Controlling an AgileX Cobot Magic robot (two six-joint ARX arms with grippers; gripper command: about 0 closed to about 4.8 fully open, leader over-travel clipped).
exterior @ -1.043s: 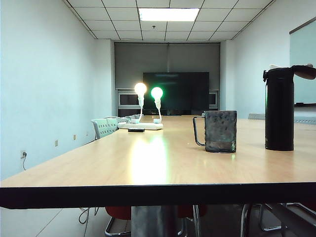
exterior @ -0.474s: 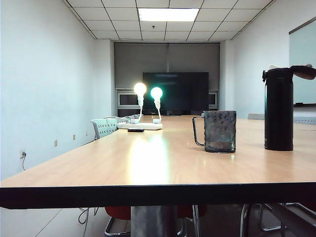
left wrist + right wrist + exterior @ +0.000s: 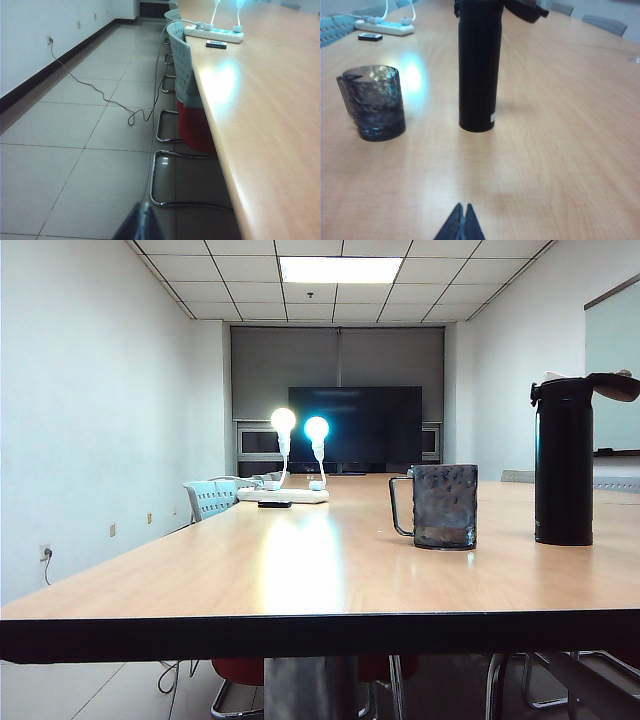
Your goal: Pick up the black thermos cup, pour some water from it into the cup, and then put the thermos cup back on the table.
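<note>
On the table (image 3: 560,150), black thermos cup (image 3: 477,65) upright, apart from right fingers (image 3: 462,225) pressed together, left fingers (image 3: 142,225) pressed together over floor (image 3: 75,150)

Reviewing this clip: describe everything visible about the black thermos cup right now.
The black thermos cup is a tall, slim, matte black cylinder, about twice the cup's height. Its hinged flip lid is open, swung out to one side at the top. A small pale mark sits near its base in the right wrist view. It stands upright on the light wood table, beside the cup without touching it. Nothing grips it: the right tool is shut, short of it; the left tool is shut, off over the floor.
</note>
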